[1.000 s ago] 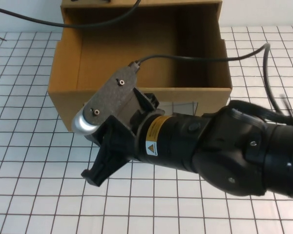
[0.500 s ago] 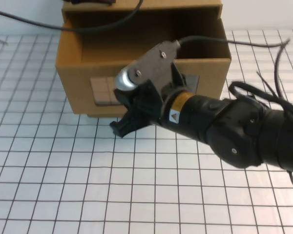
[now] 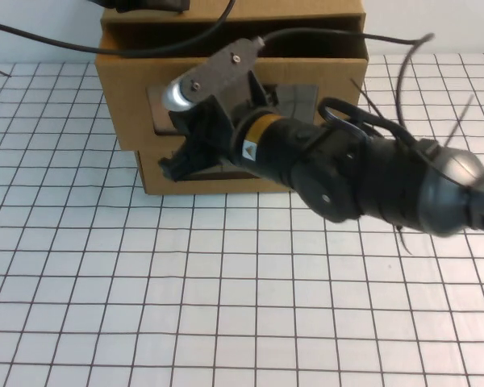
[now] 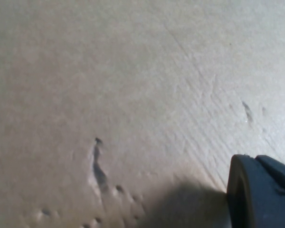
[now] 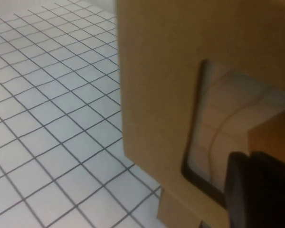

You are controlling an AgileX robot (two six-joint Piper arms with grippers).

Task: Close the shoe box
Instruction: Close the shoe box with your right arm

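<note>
The shoe box (image 3: 127, 113) is brown cardboard and stands at the far middle of the table. Its drawer front, with a clear window (image 3: 300, 100), still sticks partly out of the outer shell. My right gripper (image 3: 180, 165) is shut and presses against the drawer front over the left part of the window. In the right wrist view the gripper (image 5: 249, 164) lies against the window (image 5: 218, 123). The white pull tab is hidden. My left gripper (image 3: 149, 4) is at the box's top far edge. In its wrist view it (image 4: 256, 161) is shut and rests on bare cardboard (image 4: 109, 85).
The box stands on a white gridded table (image 3: 226, 306). Black cables (image 3: 48, 36) run over the box top and loop beside my right arm (image 3: 371, 173), which reaches across the table's right half in front of the box.
The drawer has slid back into the shell, from wide open to partly open. My right gripper has moved away from me with the drawer front.
</note>
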